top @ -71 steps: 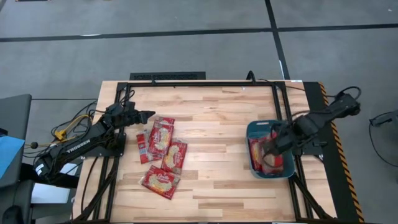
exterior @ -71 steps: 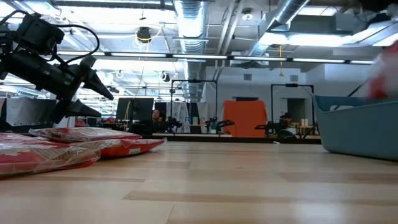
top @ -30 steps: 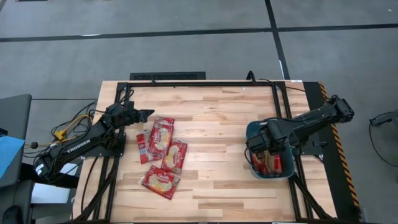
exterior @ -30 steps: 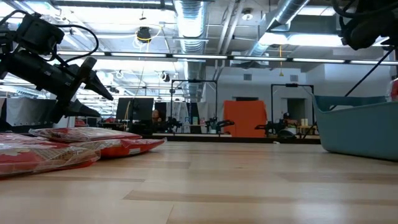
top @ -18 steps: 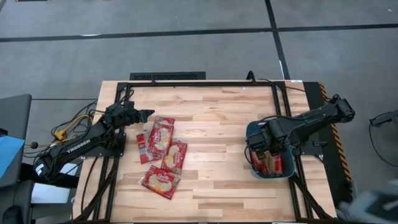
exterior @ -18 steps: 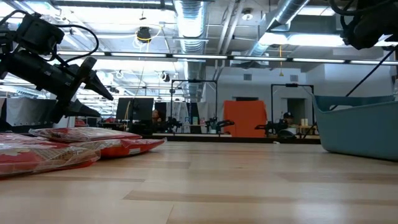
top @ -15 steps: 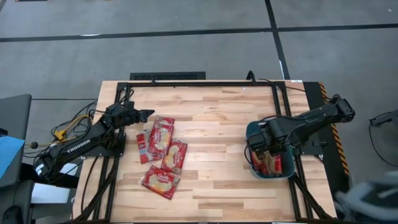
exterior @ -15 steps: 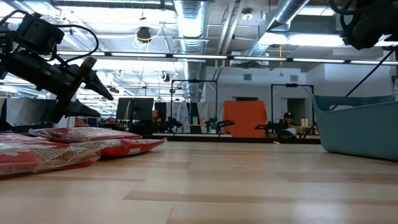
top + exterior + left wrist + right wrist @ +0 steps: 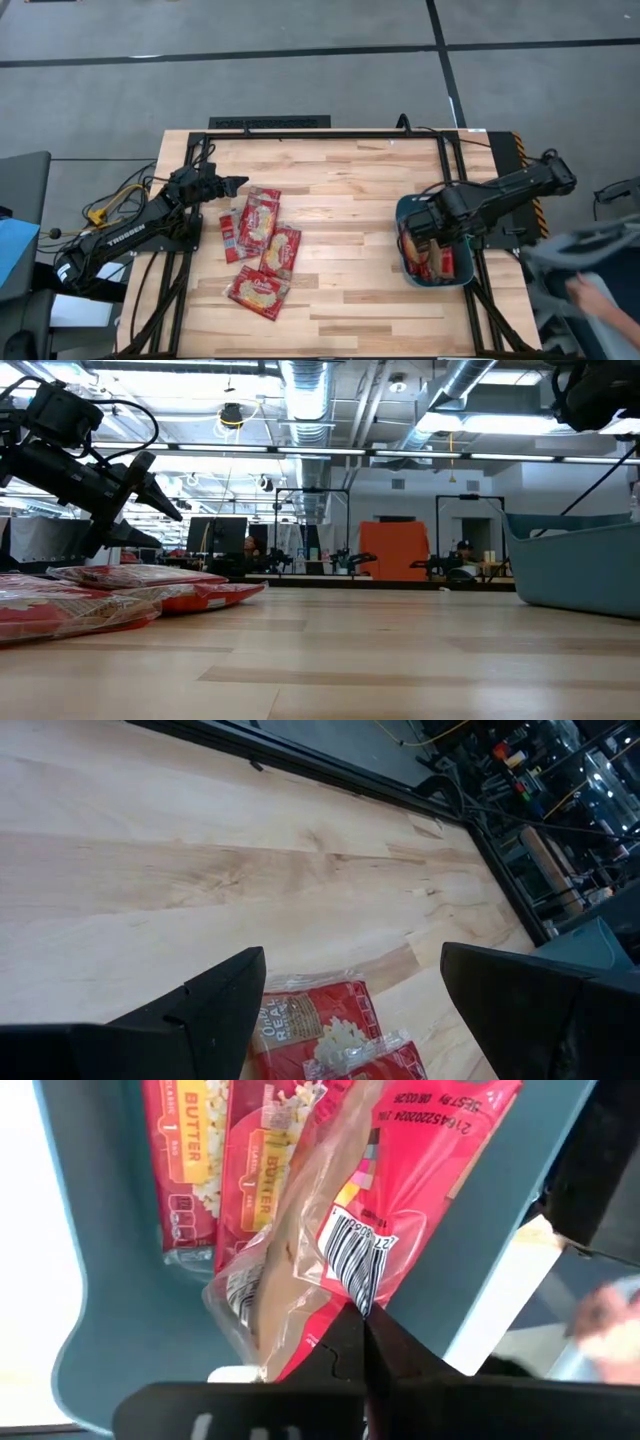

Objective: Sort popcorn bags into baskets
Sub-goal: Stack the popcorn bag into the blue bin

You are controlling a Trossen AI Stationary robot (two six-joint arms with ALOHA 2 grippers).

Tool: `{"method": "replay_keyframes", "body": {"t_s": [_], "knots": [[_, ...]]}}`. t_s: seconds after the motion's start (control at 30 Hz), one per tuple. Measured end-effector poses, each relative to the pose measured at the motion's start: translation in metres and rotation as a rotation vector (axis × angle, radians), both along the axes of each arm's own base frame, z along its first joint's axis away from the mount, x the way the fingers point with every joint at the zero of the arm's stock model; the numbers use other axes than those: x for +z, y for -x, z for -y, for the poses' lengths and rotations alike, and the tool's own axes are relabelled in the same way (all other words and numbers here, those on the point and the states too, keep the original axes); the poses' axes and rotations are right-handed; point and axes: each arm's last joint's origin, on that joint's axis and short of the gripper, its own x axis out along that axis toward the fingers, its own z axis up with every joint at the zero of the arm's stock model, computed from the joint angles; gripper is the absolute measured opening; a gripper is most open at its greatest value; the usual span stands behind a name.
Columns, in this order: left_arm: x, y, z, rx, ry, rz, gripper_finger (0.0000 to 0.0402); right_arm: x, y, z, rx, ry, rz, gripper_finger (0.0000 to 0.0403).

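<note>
Right gripper (image 9: 418,240), fingers closed on a popcorn bag, hangs over the teal basket (image 9: 408,208) holding red popcorn bags (image 9: 400,1190). Left gripper (image 9: 236,184), fingers spread, hovers beside more bags (image 9: 262,245) on the tabletop (image 9: 340,180).

Overhead and table-level cameras share the table (image 9: 350,180)

"BUTTER" on popcorn bags (image 9: 215,1155); "TROSSEN" on left arm (image 9: 128,237)

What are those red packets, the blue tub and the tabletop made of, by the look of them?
The popcorn bags look like glossy plastic film: they crinkle and catch light. The basket seems smooth matte moulded plastic, with rounded walls. The table looks like pale planked wood with visible grain.
</note>
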Motion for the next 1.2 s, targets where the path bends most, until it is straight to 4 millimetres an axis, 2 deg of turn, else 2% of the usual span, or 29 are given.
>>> {"method": "replay_keyframes", "body": {"t_s": [0.63,0.77,0.97,1.2], "knots": [[0.000,0.000,0.000,0.008,0.021,0.017,0.0291,0.019,0.023,0.011,-0.051,-0.026,0.133,0.0013],[0.000,0.000,0.000,0.008,0.021,0.018,0.0291,0.021,0.025,0.015,-0.026,0.040,0.172,0.0005],[0.000,0.000,0.000,0.007,0.020,0.016,0.0291,0.014,0.015,0.014,0.038,0.061,0.137,0.0014],[0.000,0.000,0.000,0.004,0.017,0.013,0.0291,0.001,-0.001,0.010,0.123,0.065,0.054,0.0007]]}}
